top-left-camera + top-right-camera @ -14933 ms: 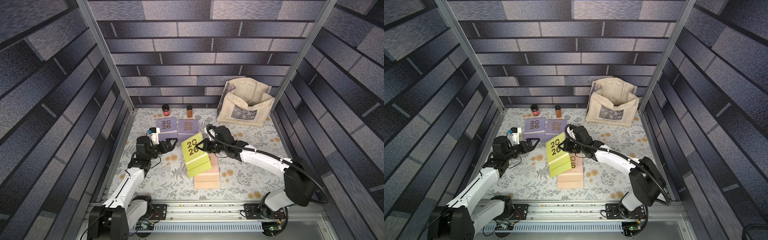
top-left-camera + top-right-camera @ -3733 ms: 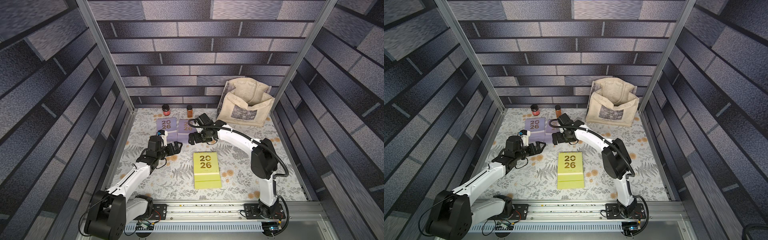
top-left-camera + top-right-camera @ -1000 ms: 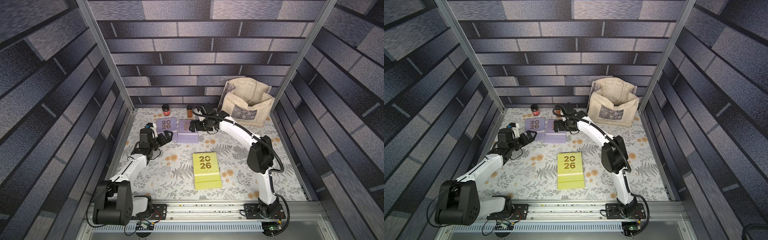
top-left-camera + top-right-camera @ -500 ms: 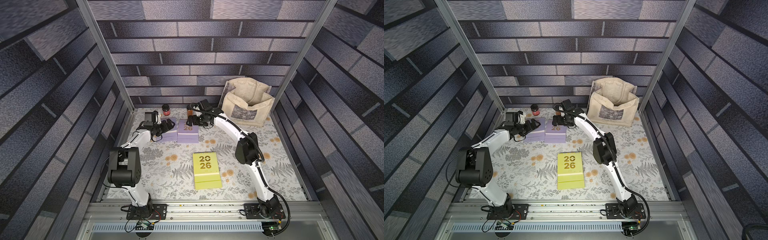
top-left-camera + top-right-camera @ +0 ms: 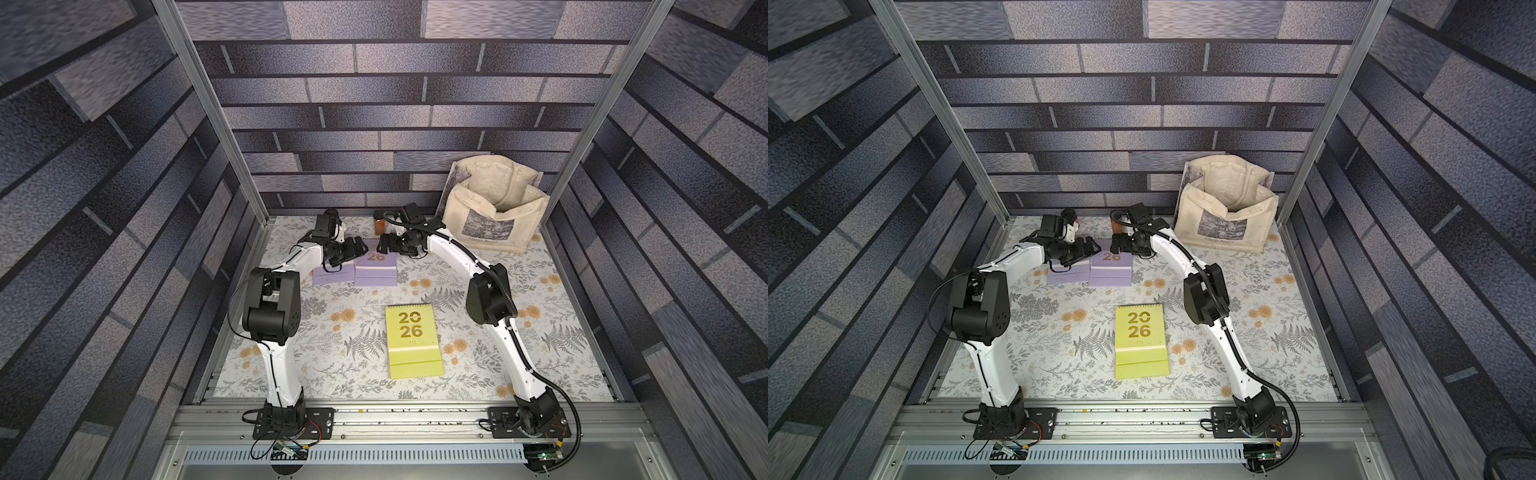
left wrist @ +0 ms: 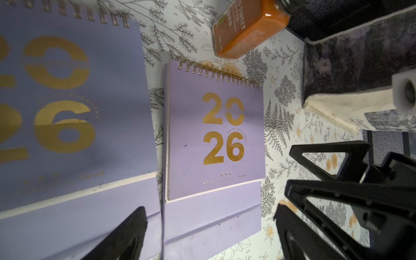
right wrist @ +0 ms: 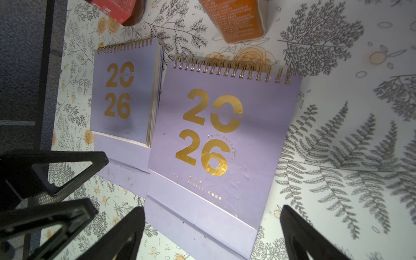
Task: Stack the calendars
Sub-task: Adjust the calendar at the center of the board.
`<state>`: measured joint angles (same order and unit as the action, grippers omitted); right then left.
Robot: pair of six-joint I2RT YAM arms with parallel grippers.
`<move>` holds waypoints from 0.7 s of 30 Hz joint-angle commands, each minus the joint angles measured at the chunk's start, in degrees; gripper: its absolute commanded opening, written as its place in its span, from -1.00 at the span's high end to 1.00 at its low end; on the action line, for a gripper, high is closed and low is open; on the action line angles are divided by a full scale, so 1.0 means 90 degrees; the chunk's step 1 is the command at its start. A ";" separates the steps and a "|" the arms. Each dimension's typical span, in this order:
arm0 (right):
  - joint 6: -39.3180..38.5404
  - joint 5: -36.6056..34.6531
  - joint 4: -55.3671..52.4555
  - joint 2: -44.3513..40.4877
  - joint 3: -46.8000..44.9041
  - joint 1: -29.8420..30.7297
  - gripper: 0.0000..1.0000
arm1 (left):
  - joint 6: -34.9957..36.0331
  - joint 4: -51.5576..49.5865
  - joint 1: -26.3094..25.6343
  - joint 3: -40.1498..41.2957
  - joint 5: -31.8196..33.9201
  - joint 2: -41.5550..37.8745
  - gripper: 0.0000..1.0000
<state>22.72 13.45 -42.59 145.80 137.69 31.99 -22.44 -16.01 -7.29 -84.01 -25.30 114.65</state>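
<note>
I hold my left end effector (image 5: 360,250) and right end effector (image 5: 384,246) wide open, empty, over the right-hand flat lavender spiral-bound calendar (image 5: 376,272).

The nearer lavender calendar (image 7: 225,139) and the farther lavender calendar (image 7: 123,99) lie flat and just beside each other on the floral-printed surface (image 7: 342,126). Both covers carry a gold "2026". Both spiral bindings point toward the orange container (image 7: 238,20) and the red container (image 7: 112,9). The right gripper (image 7: 211,209) holds its jaws wide apart, flanking the nearer calendar's base flap; contact cannot be determined. The left gripper (image 7: 99,183) is beside the farther calendar's base flap.
</note>
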 commanded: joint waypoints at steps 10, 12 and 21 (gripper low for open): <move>0.0054 0.0167 0.0567 -0.0685 -0.1558 -0.0110 -0.90 | 0.0050 -0.0321 -0.0131 -0.1306 0.0028 0.1017 -0.83; 0.0048 0.0202 0.0603 -0.0754 -0.1685 -0.0115 -0.90 | 0.0063 -0.0395 -0.0151 -0.1413 0.0047 0.1120 -0.83; 0.0051 0.0435 0.0765 -0.0903 -0.1872 -0.0107 -0.90 | 0.0299 -0.0871 -0.0332 -0.1866 0.0208 0.1525 -0.83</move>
<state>22.72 15.75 -36.93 140.27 121.05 31.35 -22.13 -20.23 -9.43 -98.35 -24.80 126.87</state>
